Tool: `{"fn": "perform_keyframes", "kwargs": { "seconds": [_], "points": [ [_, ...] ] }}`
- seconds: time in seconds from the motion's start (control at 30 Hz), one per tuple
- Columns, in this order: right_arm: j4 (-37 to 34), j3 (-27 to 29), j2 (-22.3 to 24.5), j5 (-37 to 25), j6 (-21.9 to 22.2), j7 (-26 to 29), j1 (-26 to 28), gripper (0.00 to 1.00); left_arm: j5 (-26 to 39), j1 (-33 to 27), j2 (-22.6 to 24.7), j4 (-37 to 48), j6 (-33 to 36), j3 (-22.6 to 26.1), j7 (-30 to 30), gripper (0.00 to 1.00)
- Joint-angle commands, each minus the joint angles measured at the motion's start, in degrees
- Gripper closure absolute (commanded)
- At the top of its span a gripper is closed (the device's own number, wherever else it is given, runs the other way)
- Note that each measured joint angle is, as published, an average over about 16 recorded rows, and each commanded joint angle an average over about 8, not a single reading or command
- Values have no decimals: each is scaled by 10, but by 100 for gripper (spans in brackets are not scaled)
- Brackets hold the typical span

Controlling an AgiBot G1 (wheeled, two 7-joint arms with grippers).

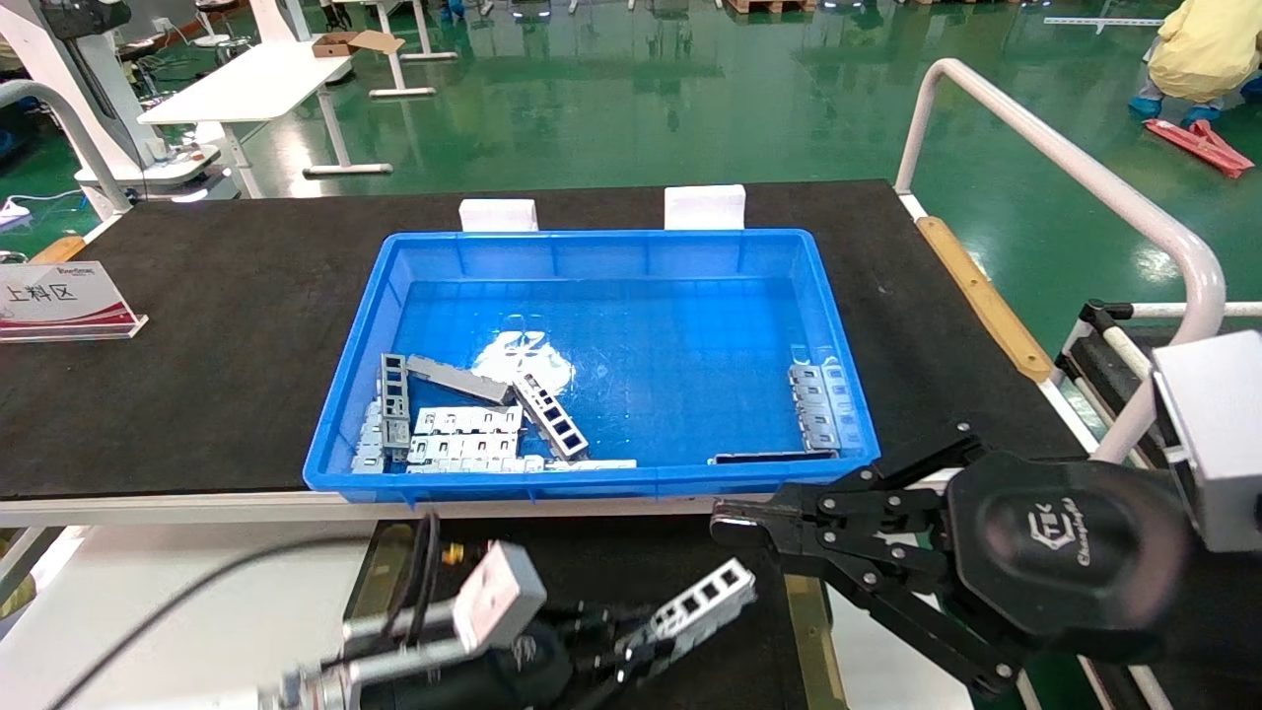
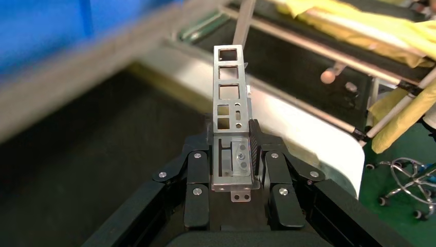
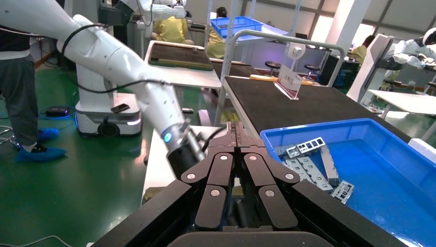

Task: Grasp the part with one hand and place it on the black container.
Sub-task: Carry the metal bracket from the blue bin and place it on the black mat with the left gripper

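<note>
My left gripper (image 1: 631, 646) is shut on the part (image 1: 702, 600), a silver ladder-like bracket with rectangular cut-outs. It holds the part well above the black container (image 1: 611, 557), a matte-black surface with brownish-gold strips either side, in front of the blue bin. In the left wrist view the part (image 2: 230, 87) sticks out forward between the fingers (image 2: 256, 146), with the black container (image 2: 103, 154) below. My right gripper (image 1: 735, 528) is shut and empty, hovering near the bin's front right corner; it also shows in the right wrist view (image 3: 235, 131).
The blue bin (image 1: 592, 242) on the black table mat holds several more brackets (image 1: 463, 434) at its front left and some (image 1: 818, 404) at its right wall. A sign (image 1: 59, 296) stands at the left. A white rail (image 1: 1085, 187) runs along the right.
</note>
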Motion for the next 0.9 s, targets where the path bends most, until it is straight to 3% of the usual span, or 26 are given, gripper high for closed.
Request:
{"fn": "perform_keyframes", "kwargs": {
  "seconds": [0.03, 0.37, 0.9],
  "points": [
    [0, 0, 0, 0, 0, 0, 0, 100, 0, 24, -3, -7, -20, 7, -2, 100],
    [0, 0, 0, 0, 0, 0, 0, 100, -32, 92, 62, 16, -171, -3, -27, 100],
    [0, 0, 0, 0, 0, 0, 0, 100, -76, 105, 188, 83, -353, -16, -74, 100]
  ]
}}
